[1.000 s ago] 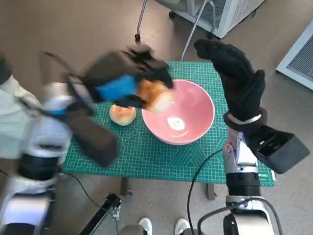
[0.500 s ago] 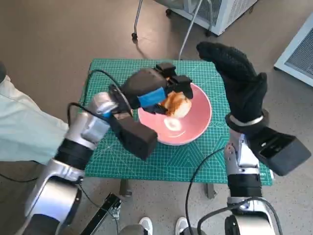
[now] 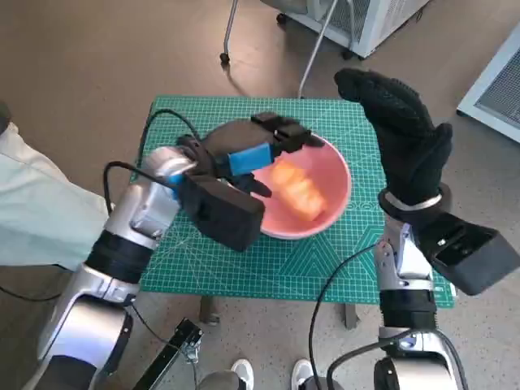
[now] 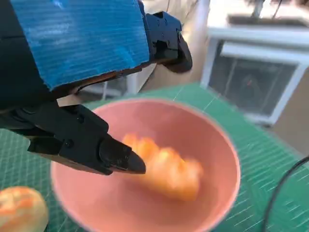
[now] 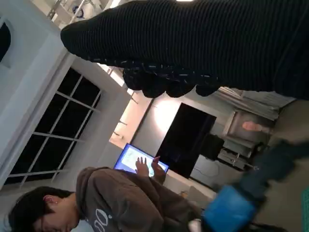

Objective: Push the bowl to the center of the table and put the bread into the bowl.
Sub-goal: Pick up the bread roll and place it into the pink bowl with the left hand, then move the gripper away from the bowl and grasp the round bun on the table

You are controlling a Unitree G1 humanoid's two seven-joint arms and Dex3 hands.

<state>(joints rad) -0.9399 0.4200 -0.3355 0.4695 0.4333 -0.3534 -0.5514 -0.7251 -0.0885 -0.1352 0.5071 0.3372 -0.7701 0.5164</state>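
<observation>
The pink bowl stands on the green mat near the table's middle. An orange-brown bread lies inside it, blurred in both views. My left hand hovers over the bowl's left rim with its fingers apart and nothing between them. In the left wrist view the black fingertips hang just above the bread and the bowl. My right hand, in its black glove, is raised above the table's right side, fingers straight and holding nothing.
A second bread roll lies on the mat beside the bowl; the left forearm hides it in the head view. A person's pale sleeve is at the left. A white unit stands beyond the table. Another person shows in the right wrist view.
My left hand carried the bread from left of the bowl to above it and let go. The bread now lies in the bowl. The right hand barely moved.
</observation>
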